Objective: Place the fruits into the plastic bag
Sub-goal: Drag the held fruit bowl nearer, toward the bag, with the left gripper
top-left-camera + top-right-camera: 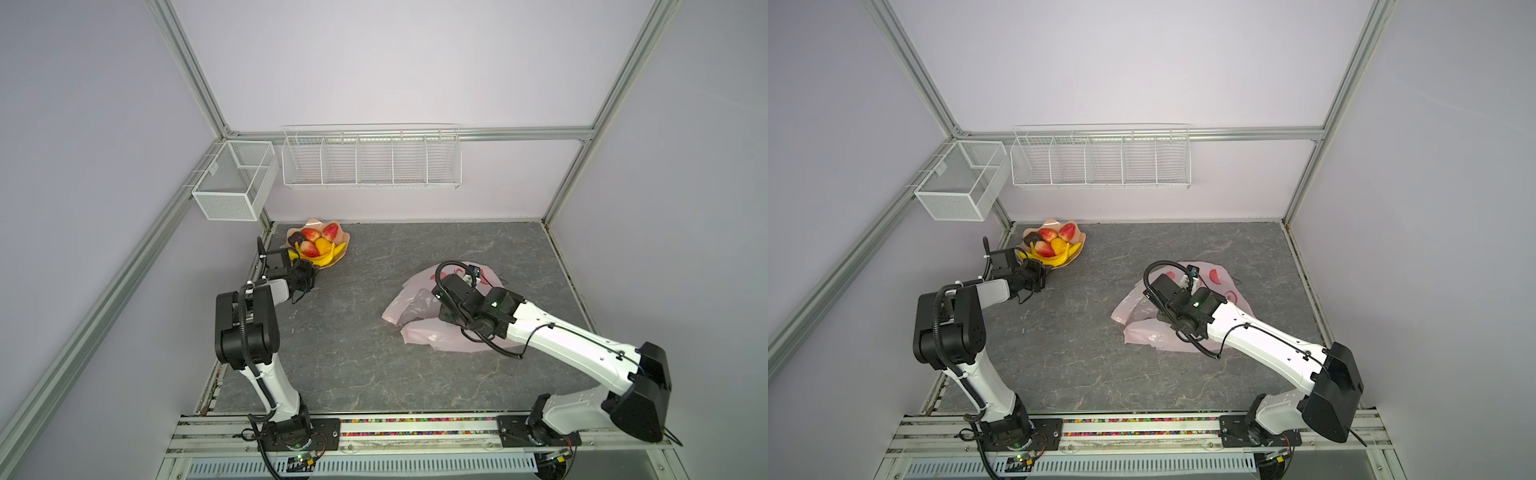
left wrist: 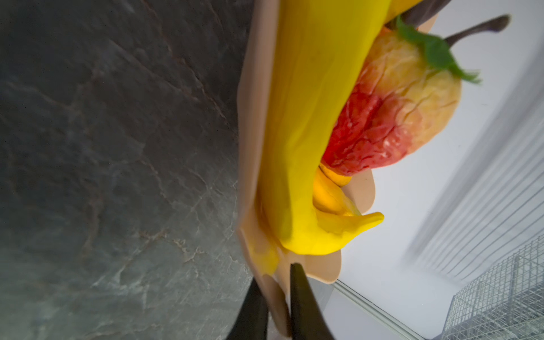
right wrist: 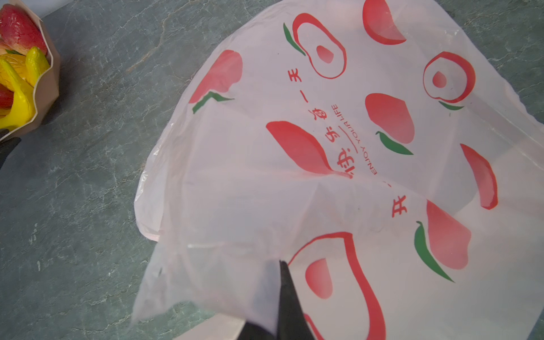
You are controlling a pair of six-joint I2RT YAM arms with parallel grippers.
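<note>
The fruits [image 1: 316,245] [image 1: 1051,245] are piled in a peach-coloured scalloped dish [image 1: 345,240] [image 1: 1082,239] at the table's back left: yellow bananas [image 2: 294,117], a red-yellow peach [image 2: 397,112], strawberries and a dark one. My left gripper [image 2: 275,273] [image 1: 312,271] is at the dish's near edge, a black finger on each side of the rim, shut on it. The pink plastic bag [image 1: 415,303] [image 1: 1142,309] [image 3: 294,176] lies crumpled at mid right. My right gripper [image 3: 275,265] is shut on its thin film, lifting a fold, with one finger hidden behind the film.
A white wire rack [image 1: 372,160] hangs on the back wall above the dish, and a mesh box on the left wall. An aluminium frame rail [image 1: 266,232] runs close beside the dish and left arm. The dark stone-look tabletop [image 1: 365,353] stretches between the arms.
</note>
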